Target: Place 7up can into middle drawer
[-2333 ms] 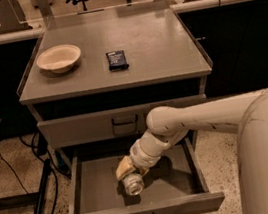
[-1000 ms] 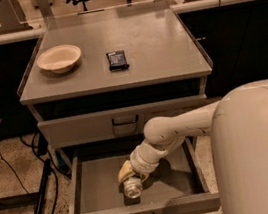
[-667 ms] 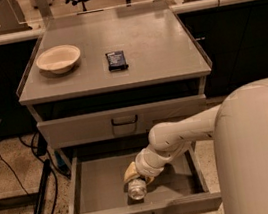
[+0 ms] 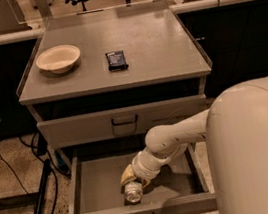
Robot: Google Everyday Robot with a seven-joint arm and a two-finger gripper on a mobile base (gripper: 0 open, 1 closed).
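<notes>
can down in the open middle drawer, gripper right on it

from my seat the 7up can (image 4: 133, 193) sits low inside the middle drawer (image 4: 99, 188), close to the front wall and a little left of centre, one shiny round end facing the camera. the gripper (image 4: 132, 184) is inside the drawer directly above the can and touching it (i can't tell whether it is clamped on the can or loose). the pale arm (image 4: 179, 135) reaches in from the right. the top drawer (image 4: 77, 129) above is closed. on the cabinet top (image 4: 154, 40) a bowl (image 4: 58, 58) stands at the left, with a dark packet (image 4: 116, 60) near it.
</notes>
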